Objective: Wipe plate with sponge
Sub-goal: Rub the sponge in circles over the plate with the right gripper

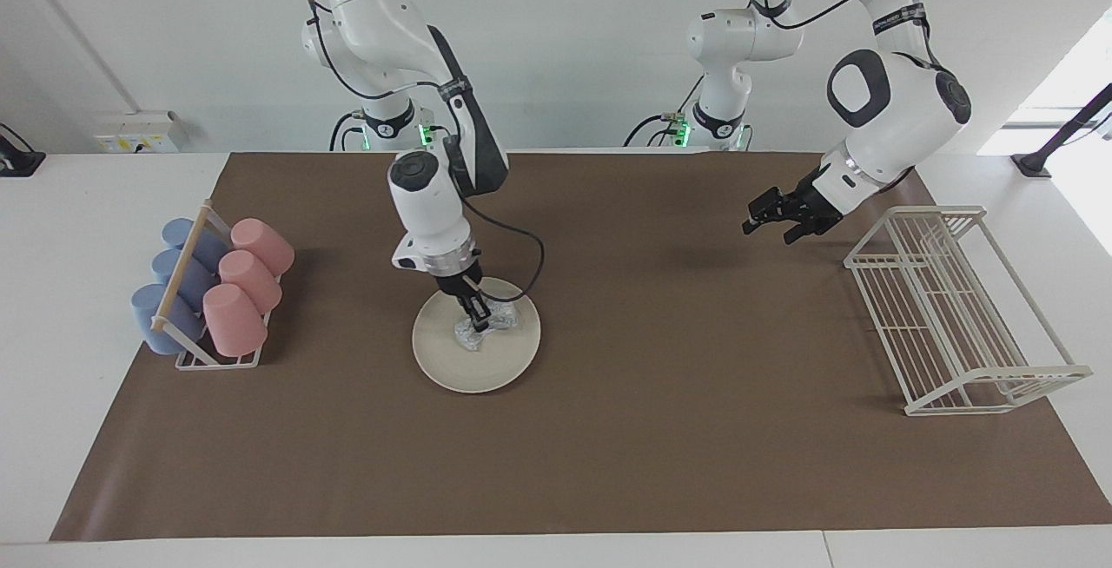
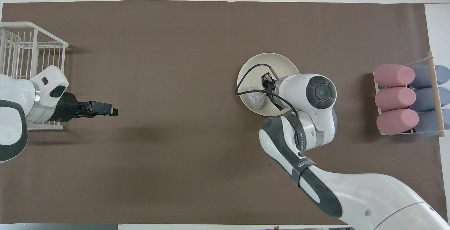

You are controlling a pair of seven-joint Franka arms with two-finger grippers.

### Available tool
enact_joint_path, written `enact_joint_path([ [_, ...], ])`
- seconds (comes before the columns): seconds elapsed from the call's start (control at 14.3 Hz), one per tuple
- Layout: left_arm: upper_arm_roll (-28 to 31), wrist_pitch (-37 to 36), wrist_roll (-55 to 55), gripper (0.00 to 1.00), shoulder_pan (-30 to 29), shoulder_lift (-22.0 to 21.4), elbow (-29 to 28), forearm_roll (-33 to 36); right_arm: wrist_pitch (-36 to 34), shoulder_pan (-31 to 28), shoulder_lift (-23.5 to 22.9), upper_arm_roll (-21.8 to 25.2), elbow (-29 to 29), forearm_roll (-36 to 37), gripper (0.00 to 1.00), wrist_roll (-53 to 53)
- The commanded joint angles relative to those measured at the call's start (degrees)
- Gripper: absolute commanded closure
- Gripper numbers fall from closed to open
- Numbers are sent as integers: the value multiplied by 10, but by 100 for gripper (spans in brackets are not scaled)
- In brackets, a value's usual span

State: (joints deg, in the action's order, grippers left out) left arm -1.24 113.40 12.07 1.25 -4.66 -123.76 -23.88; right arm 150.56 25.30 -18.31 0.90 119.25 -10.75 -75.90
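The cream-white plate lies on the brown mat toward the right arm's end of the table. On it lies the silvery speckled sponge, crumpled under my right gripper, which points steeply down and is shut on the sponge, pressing it against the plate. The right arm's wrist hides part of the plate in the overhead view. My left gripper hangs open and holds nothing above the mat, beside the wire rack, where the left arm waits.
A small rack holding pink cups and blue cups stands at the right arm's end. A white wire dish rack stands at the left arm's end. A black cable loops over the plate.
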Motion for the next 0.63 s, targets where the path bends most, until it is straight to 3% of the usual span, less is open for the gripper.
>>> enact_joint_path([
  [0.0, 2, 5, -12, 0, 0, -3, 12, 13, 12, 11, 0, -2, 26, -13, 100, -26],
  [0.35, 2, 31, -11, 0, 2, -1, 11, 13, -24, 11, 2, -2, -14, -13, 100, -26],
  [0.56, 2, 39, -12, 0, 7, -3, 5, 14, -190, 14, 39, 1, -103, -11, 100, -78],
])
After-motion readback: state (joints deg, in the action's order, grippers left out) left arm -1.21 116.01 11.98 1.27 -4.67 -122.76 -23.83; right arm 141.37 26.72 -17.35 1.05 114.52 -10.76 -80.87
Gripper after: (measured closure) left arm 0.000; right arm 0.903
